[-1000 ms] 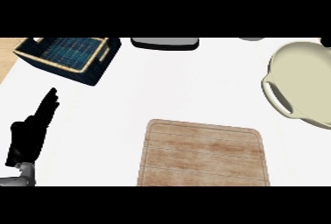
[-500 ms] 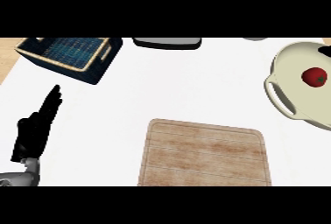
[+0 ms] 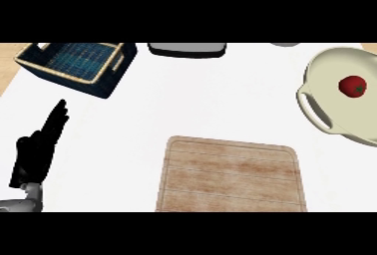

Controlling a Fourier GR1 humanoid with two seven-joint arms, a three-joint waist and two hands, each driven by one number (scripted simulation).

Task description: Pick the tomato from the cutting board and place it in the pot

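- The left hand, black on a grey forearm, rests at the left edge of the white countertop, fingers straight and pointing up the view, holding nothing.
- Up and just right of its fingertips stands a dark blue woven basket with a tan rim.
- Farther right along the far edge, a dark rectangular tray with a grey inside is partly cut off.
- Right of the hand and slightly lower lies the pale wooden cutting board with rounded corners, its top bare.
- Far right and higher sits the cream round pot with a loop handle.
- The small red round tomato with a green stem spot lies inside that pot, well apart from the hand.
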